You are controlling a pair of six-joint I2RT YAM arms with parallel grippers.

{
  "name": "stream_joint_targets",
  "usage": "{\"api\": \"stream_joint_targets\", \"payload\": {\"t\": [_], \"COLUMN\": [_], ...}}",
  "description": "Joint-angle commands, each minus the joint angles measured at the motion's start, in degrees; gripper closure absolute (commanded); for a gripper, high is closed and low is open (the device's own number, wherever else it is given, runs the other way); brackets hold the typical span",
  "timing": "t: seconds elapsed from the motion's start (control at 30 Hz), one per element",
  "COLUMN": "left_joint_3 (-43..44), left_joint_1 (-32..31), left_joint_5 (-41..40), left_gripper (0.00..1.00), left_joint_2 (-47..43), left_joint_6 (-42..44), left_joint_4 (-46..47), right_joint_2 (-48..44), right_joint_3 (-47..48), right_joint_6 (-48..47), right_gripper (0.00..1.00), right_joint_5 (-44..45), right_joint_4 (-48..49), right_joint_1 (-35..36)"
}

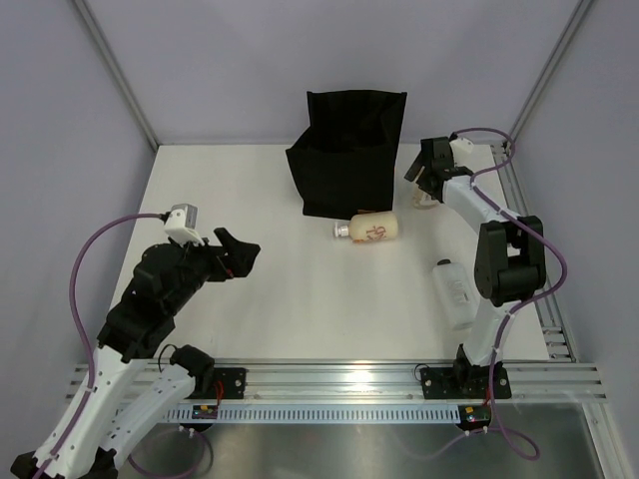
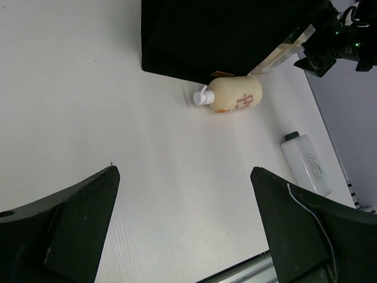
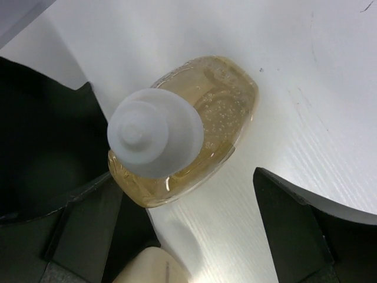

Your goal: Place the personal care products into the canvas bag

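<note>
While both tools are spread wide and nothing is gripped, three bottles are seen out on the surface (image 1: 250,319). Nearest the arm bases, the left tool (image 1: 238,249) is held up over the bare left side, well apart from every bottle.

On the right side, close to the right arm, the flat white bottle (image 1: 454,291) is laid down flat. It is thought to be light and stiff, with smooth sides that may slip. It would best be taken across its narrow sides.

Farther back, the cream pump bottle (image 1: 371,230) is laid on its side just in front of the canvas bag (image 1: 344,150), with its white pump pointed left. Its body is round, so it may be rolled if it is pushed. The fat middle would be the place to be held, not the pump.

Farther still, the right tool (image 3: 185,177) is pointed down at an amber bottle (image 3: 218,100) that is stood up just beside the bag's right wall. Bubbly gel is seen inside, so some weight is to be expected, and the clear sides look slippery. It would best be squeezed across its body, under the white cap (image 3: 156,135).

At the back, the bag is stood open with soft sides. What is inside cannot be seen.
</note>
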Motion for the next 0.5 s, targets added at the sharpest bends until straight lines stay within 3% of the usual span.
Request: {"api": "stream_joint_targets", "payload": {"t": [0.0, 0.17, 0.47], "left_joint_3": [1.0, -0.1, -1.7], "left_joint_1": [0.1, 0.1, 0.1], "left_joint_5": [-0.6, -0.5, 0.8], "left_gripper": [0.01, 0.01, 0.01], "left_joint_2": [-0.3, -2.2, -3.5], "left_joint_6": [-1.1, -2.5, -3.7], "left_joint_4": [0.2, -0.2, 0.6], "right_joint_2": [0.9, -2.9, -12.1], "right_joint_3": [1.8, -4.5, -14.0], "right_joint_6": [1.2, -2.4, -5.3], "right_gripper": [0.03, 0.04, 0.04], "right_joint_5": [6.9, 9.0, 0.4], "right_joint_4": [1.7, 6.3, 7.9], "right_joint_1": [0.2, -0.8, -5.8]}}
